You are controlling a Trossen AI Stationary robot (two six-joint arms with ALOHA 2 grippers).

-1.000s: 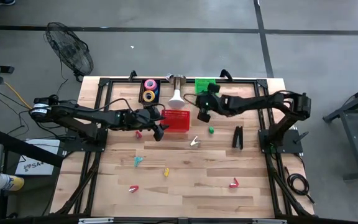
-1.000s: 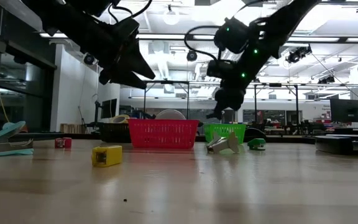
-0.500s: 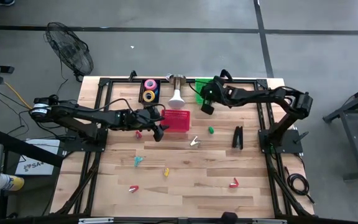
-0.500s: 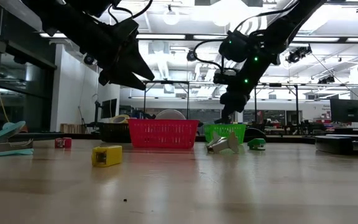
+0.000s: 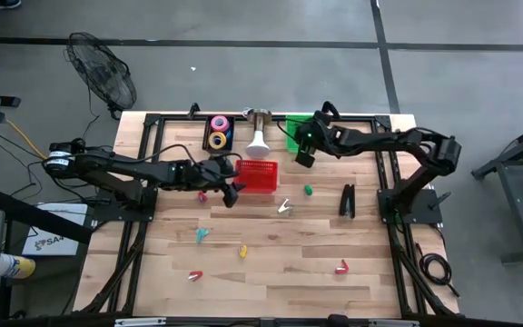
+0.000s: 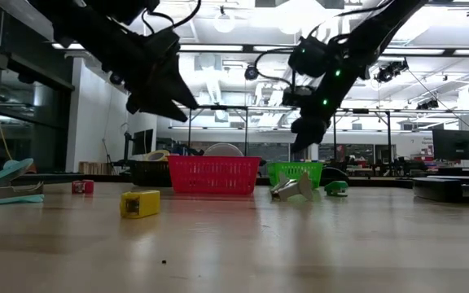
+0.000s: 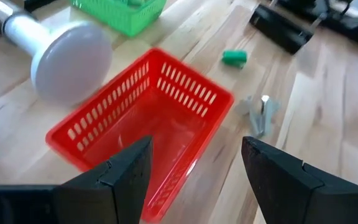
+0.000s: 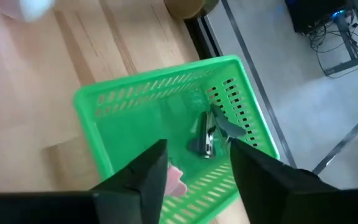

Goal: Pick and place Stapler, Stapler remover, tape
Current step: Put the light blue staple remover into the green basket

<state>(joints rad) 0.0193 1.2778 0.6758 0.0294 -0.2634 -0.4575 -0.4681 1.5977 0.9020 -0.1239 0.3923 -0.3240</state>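
Your stapler remover (image 8: 209, 134) lies inside the green basket (image 8: 129, 102) at the bench's (image 5: 271, 263) twelve o'clock edge, with the right end effector (image 5: 303, 153) above it, parted and empty, while your left end effector (image 5: 233, 186) waits wide open, empty, beside the red basket (image 5: 258, 174).

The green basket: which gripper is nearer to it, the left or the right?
The right. The right gripper hangs open over the green basket, while the left gripper hangs open by the red basket, farther away.
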